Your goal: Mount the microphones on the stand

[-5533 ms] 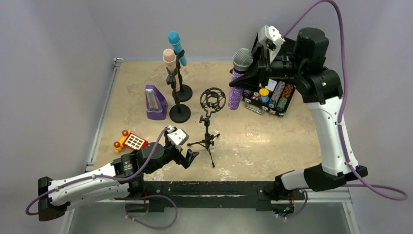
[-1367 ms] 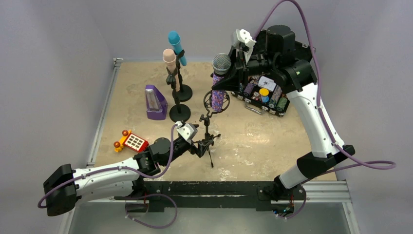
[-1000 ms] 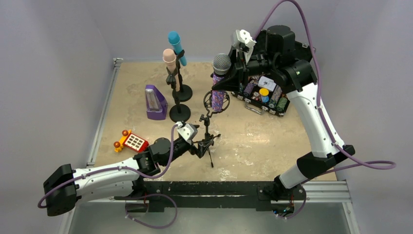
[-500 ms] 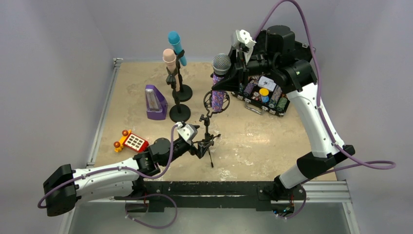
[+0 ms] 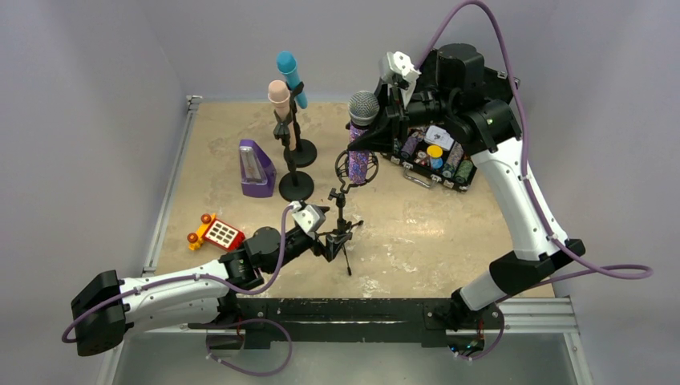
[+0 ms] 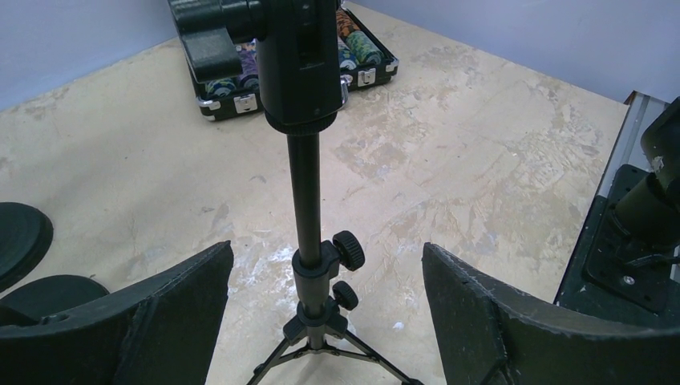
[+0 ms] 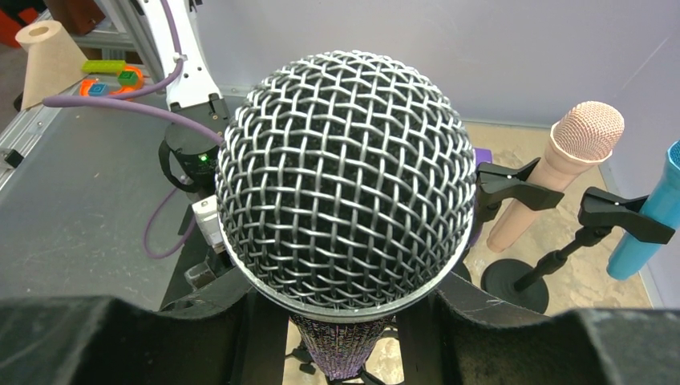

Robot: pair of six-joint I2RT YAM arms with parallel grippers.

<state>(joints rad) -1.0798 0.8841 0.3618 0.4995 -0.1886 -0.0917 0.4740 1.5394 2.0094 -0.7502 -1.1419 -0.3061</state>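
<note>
My right gripper [image 5: 383, 128] is shut on the glittery purple microphone [image 5: 359, 160] and holds it upright, grey mesh head [image 7: 345, 176] up. Its lower end overlaps the ring mount [image 5: 340, 165] of the black tripod stand [image 5: 343, 216]; I cannot tell whether it sits inside. My left gripper [image 5: 325, 239] is open, with its fingers either side of the stand's pole [image 6: 303, 184] near the tripod legs, not touching it. The turquoise microphone [image 5: 289, 70] and the peach microphone [image 5: 279, 96] stand clipped on two round-base stands at the back left.
A purple metronome [image 5: 256, 168] stands left of the round-base stands. A red and yellow toy phone [image 5: 215, 233] lies at the left. An open black case of poker chips [image 5: 439, 156] sits at the back right, under my right arm.
Since 5.5 s ago my right gripper carried the purple microphone left from above the case to over the ring mount. My left gripper moved up to the tripod's pole. Lately almost nothing moves.
</note>
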